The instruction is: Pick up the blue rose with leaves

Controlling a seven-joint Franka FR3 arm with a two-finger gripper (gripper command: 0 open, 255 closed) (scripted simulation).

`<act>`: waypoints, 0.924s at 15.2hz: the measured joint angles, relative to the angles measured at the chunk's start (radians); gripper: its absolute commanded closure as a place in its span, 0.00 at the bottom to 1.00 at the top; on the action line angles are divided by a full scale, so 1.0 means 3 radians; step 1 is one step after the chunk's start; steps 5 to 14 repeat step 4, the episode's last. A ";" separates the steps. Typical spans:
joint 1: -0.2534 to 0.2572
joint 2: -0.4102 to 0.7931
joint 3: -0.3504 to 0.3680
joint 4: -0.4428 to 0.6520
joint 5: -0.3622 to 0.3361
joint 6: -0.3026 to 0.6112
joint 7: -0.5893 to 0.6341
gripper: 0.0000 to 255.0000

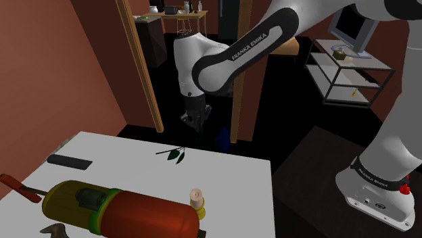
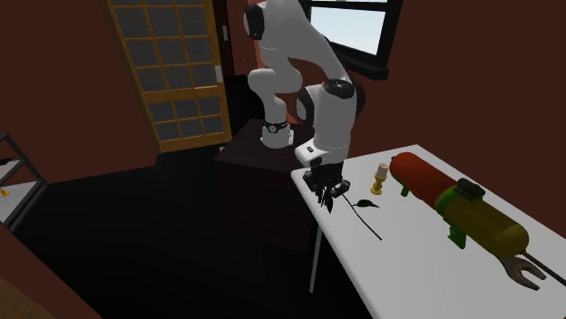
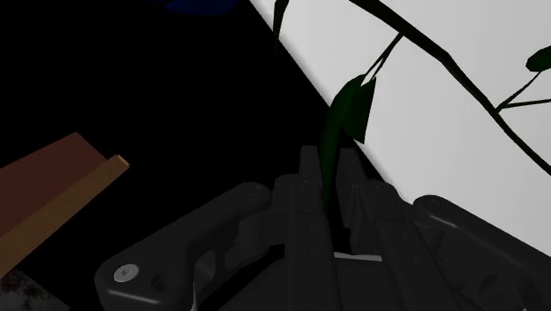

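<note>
The fingers (image 3: 306,181) of the gripper (image 3: 331,168) are clenched on a dark leaf of the blue rose (image 3: 349,102). The rose lies at the edge of the white bench (image 3: 459,159), its bloom apparently past the rim. This position offers only leaf and stem, so the hold is judged weak.

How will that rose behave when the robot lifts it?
Probably very light: the rose has a thread-thin stem. It may droop or swing, since the gripper seems to pinch only a leaf. Its blue bloom hanging past the table edge might tip it.
</note>
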 measured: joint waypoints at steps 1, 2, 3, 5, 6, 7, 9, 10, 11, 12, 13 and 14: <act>0.0001 -0.0009 0.0004 0.0037 0.0007 -0.0045 -0.0004 1.00; -0.0006 -0.0040 0.0009 0.0035 0.0020 -0.0074 -0.0012 1.00; -0.0011 -0.0054 0.0011 0.0059 0.0028 -0.0110 -0.0022 1.00; -0.0013 -0.0071 0.0015 0.0065 0.0035 -0.0131 -0.0025 1.00; -0.0013 -0.0071 0.0015 0.0065 0.0035 -0.0131 -0.0025 1.00; -0.0013 -0.0071 0.0015 0.0065 0.0035 -0.0131 -0.0025 1.00; -0.0013 -0.0071 0.0015 0.0065 0.0035 -0.0131 -0.0025 1.00; -0.0013 -0.0071 0.0015 0.0065 0.0035 -0.0131 -0.0025 1.00; -0.0013 -0.0071 0.0015 0.0065 0.0035 -0.0131 -0.0025 1.00; -0.0013 -0.0071 0.0015 0.0065 0.0035 -0.0131 -0.0025 1.00; -0.0013 -0.0071 0.0015 0.0065 0.0035 -0.0131 -0.0025 1.00; -0.0013 -0.0071 0.0015 0.0065 0.0035 -0.0131 -0.0025 1.00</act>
